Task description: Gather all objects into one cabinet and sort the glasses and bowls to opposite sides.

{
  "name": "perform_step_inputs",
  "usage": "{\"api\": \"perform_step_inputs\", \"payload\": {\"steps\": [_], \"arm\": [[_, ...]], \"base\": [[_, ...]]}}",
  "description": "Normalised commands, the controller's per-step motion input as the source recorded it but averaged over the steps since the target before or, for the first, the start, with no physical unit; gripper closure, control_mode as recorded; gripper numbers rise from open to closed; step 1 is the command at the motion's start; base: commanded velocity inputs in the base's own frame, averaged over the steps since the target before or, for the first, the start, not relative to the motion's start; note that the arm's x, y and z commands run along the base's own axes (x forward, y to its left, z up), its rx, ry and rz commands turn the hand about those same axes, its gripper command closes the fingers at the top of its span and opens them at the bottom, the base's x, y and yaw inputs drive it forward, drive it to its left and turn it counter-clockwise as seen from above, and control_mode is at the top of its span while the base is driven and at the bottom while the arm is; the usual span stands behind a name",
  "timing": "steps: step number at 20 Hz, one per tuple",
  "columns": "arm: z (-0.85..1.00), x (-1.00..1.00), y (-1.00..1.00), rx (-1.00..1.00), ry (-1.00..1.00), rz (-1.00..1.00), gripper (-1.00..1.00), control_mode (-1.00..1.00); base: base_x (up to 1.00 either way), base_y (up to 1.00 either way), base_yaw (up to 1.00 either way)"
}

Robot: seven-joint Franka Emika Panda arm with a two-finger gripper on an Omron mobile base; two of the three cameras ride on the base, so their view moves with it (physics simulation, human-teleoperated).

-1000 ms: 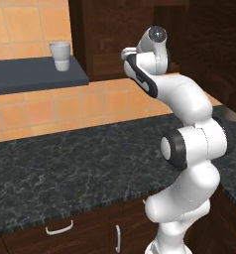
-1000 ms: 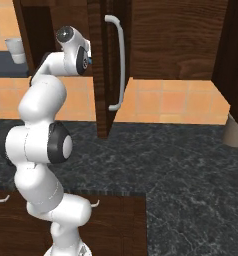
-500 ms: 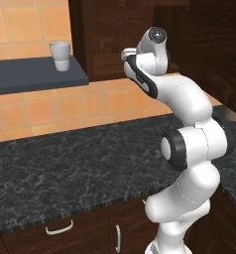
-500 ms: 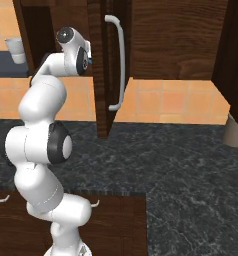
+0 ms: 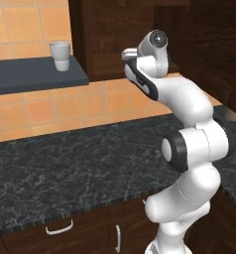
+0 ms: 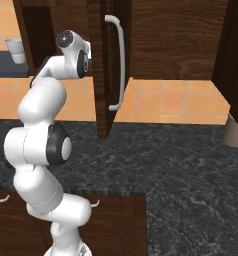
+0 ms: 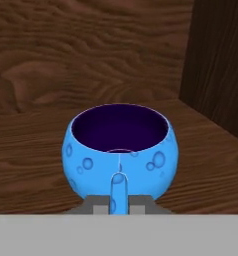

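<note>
Gripper point(image 7: 120, 207): fingers closed on the handle of the bright-blue vessel point(image 7: 120, 150) | Vessel: upright on the wooden shelf board point(image 7: 201, 165) inside the cabinet point(image 7: 91, 55), near its right wall, dark purple interior | Tumbler point(image 5: 60, 56): upright on the grey-blue slab shelf point(image 5: 35, 74), left of the cabinet | Arm point(image 5: 189, 144): reaching up into the cabinet above the dark stone counter point(image 5: 65, 168)

A bright-blue round vessel point(image 7: 120, 154) stands upright on the wooden shelf board point(image 7: 36, 165) of the cabinet, toward its right end near the dark side wall point(image 7: 218, 70), while a pale tumbler point(image 5: 60, 56) stands upright near the right end of the grey-blue slab shelf point(image 5: 30, 76).
</note>
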Motion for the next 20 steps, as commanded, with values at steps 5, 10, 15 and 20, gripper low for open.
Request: {"api": "perform_step_inputs", "payload": {"steps": [5,10,15,20], "arm": [[0.01,-0.57,-0.02,0.00,-0.04,0.00,1.00,-1.00],[0.37,-1.00,0.12,0.00,0.00,0.00,1.00,-1.00],[0.11,-1.00,0.24,0.00,0.00,0.00,1.00,-1.00],[0.00,-1.00,0.34,0.03,0.03,0.00,1.00,-1.00]], "base": [[0.00,0.00,0.00],[0.00,0.00,0.00],[0.00,0.00,0.00],[0.00,0.00,0.00]]}}
